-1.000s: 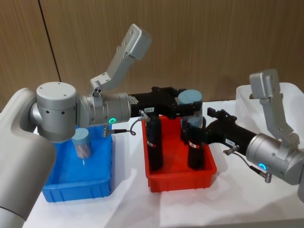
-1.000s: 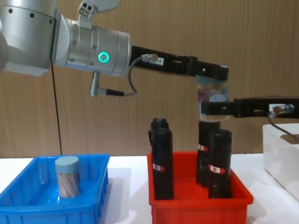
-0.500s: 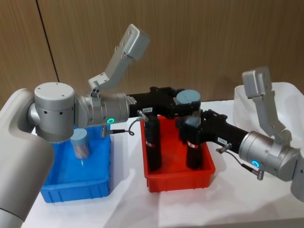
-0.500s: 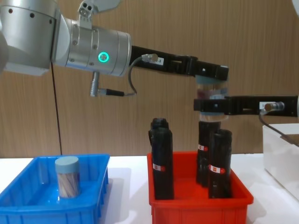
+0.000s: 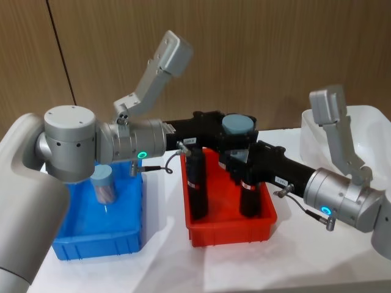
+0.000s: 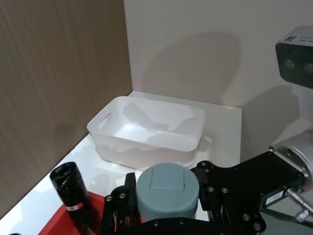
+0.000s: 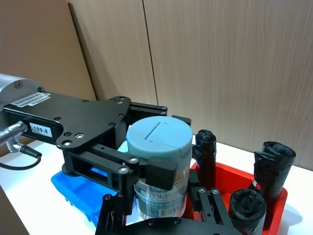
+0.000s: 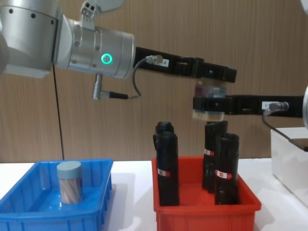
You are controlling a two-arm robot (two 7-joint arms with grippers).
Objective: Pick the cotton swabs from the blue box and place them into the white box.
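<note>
I pinched one cotton swabs jar in my left pincer, right pincer clamped on its base, white box beyond them empty, second jar waiting behind in blue box.

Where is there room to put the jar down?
The white box is bare inside, wall to wall. The blue box has bare floor in front of its lone jar. The red bin is crowded with black rolls. The left gripper and right gripper meet at the held jar above it.
</note>
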